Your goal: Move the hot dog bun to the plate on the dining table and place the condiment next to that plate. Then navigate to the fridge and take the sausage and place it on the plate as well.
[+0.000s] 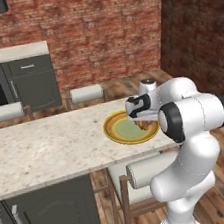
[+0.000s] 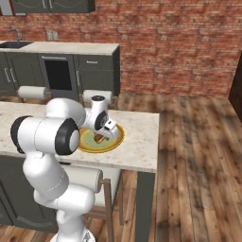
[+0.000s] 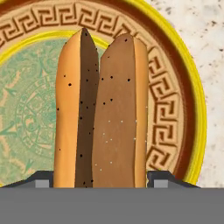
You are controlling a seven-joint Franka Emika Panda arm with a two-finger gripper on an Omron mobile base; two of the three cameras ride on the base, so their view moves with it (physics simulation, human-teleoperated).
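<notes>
The end effector [image 3: 99,183] is poised low over the plate [image 3: 175,87], its two dark fingertips [image 3: 41,180] standing apart on either side of the hot dog bun [image 3: 100,109], just at its flanks; whether they press on it cannot be told. The hot dog bun, a tan split roll with a darker brown cleft and fine speckles, lies over the pale green centre and patterned rim of the plate [image 1: 117,129]. The plate carries a yellow edge, a brown band of Greek-key ornament and a faint circular motif in the green centre; no legible writing, brand or label appears on it or on the bun. The plate sits on the beige speckled bench [image 1: 48,148], toward its end near the brick wall [image 1: 102,29]. From the right base view the end effector [image 2: 105,135] hangs over the plate [image 2: 113,142], with the bun [image 2: 99,138] showing beneath it. Padded stools [image 1: 86,93] stand along the far side of the bench.
</notes>
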